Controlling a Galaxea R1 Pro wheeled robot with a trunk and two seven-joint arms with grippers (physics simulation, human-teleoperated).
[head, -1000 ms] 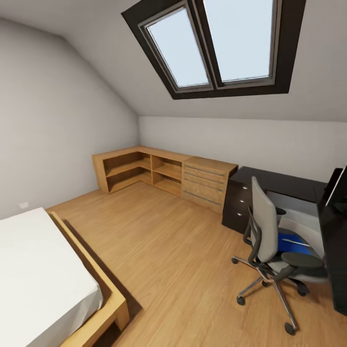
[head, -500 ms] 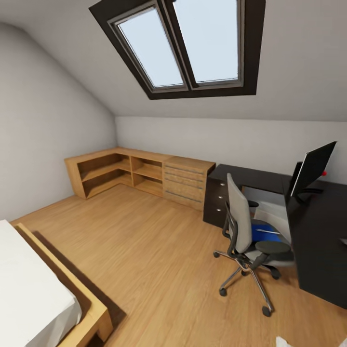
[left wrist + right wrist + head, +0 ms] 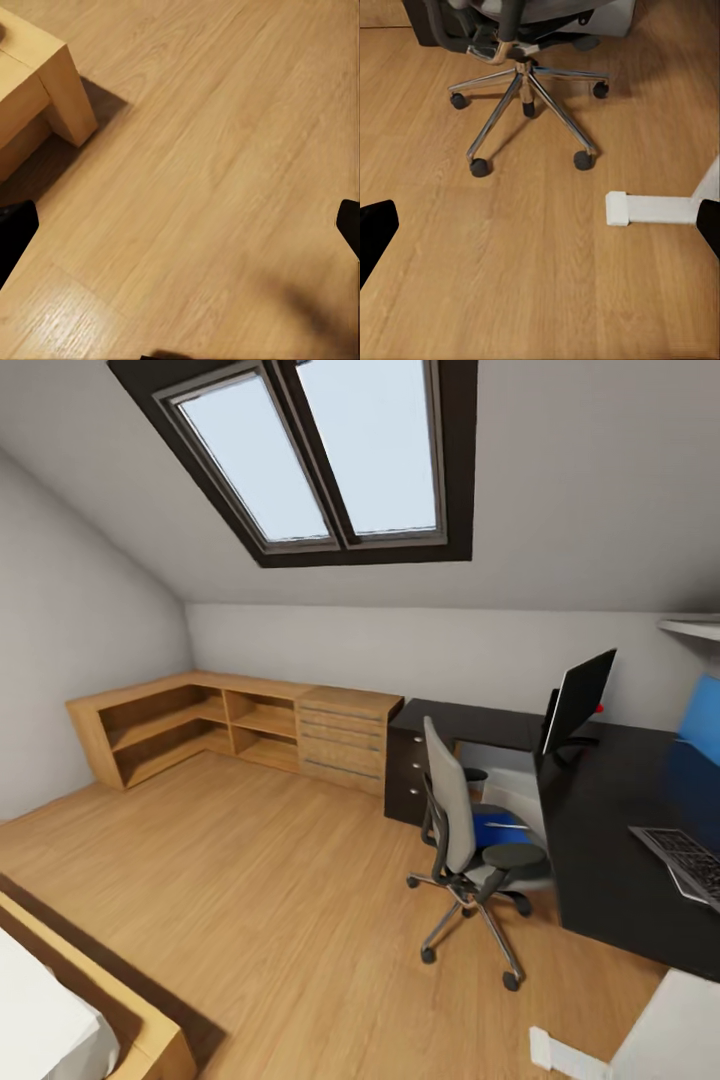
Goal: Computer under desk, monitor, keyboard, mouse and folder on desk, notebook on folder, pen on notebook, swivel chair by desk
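The robot is facing into the bedroom with the workstation lying to the right of the head view. The swivel chair (image 3: 465, 838) is standing on the plank floor (image 3: 270, 880), just beside the black tabletop (image 3: 620, 830), with its back turned towards the open room. The blue folder (image 3: 497, 828) is lying on the seat, and a thin pale stick, probably the pen (image 3: 508, 826), is resting across it. The monitor (image 3: 578, 703) is standing upright on the tabletop near the corner, and the keyboard (image 3: 685, 860) is lying on the tabletop well apart from it, near the picture's right edge. No notebook or mouse can be made out.

Both pincers are hanging released, fingers spread wide and grasping nothing: the left pincer (image 3: 180, 225) is pointing at bare floor near a corner of the wooden bed frame (image 3: 45, 82); the right pincer (image 3: 540, 225) is pointing at floor near the chair's star base (image 3: 525, 97) and a white leg (image 3: 652, 208).

Judged step: approaching the chair to lift the folder. Recommended procedure:
- Be driving the base round the castors, not over them
- Be stopping square to the open seat side, between the armrests
- Be removing the pen first, since it would likely roll off a tilted folder
- Be gripping the folder by an overhanging edge
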